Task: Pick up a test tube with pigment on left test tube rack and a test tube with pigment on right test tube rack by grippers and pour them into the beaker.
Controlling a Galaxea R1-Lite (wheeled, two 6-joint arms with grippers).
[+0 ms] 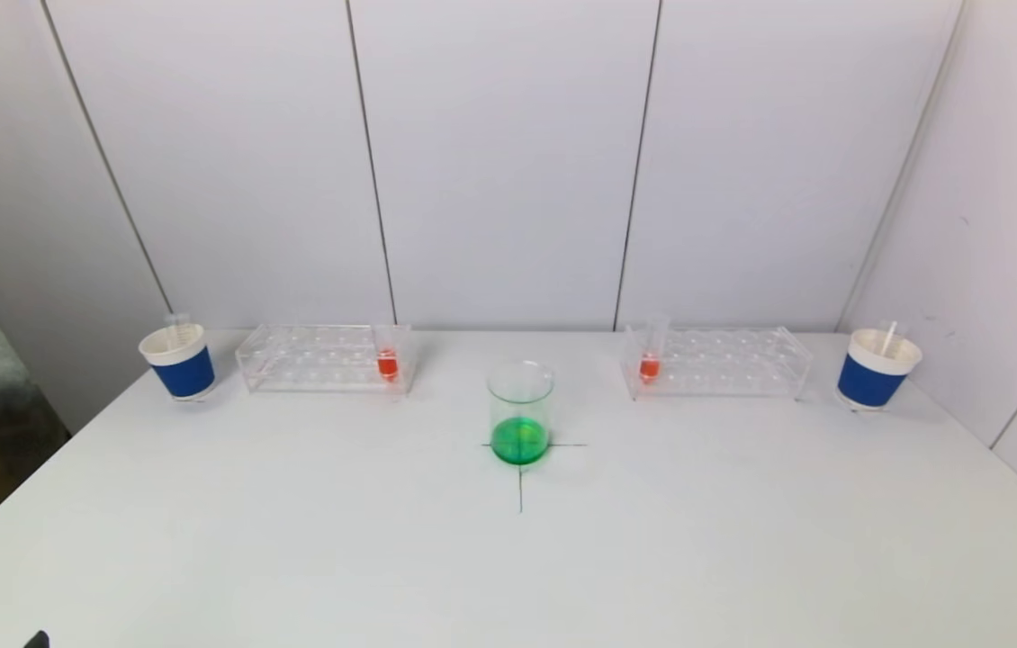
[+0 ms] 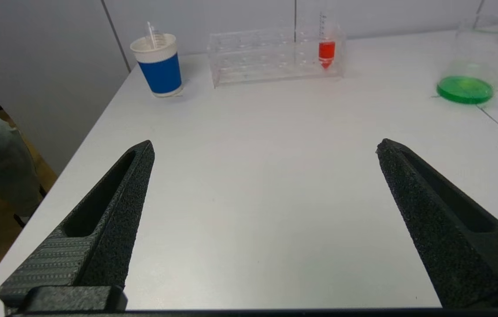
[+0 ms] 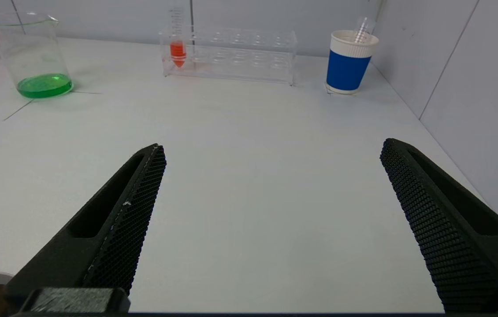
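Clear glassy beaker [image 1: 520, 405]; matt table [image 1: 292, 540] — smooth.

right gripper [image 3: 271, 149] spread wide above the table [image 3: 249, 176]; beaker [image 3: 33, 55], right test tube rack [image 3: 231, 55], cup [image 3: 348, 61] beyond.

racks: 2 [image 1: 324, 358] [image 1: 715, 363] | red tubes: 2 [image 1: 387, 358] [image 1: 650, 360] | beaker: 1 [image 1: 520, 412] | blue cups: 2 [image 1: 178, 362] [image 1: 876, 369]
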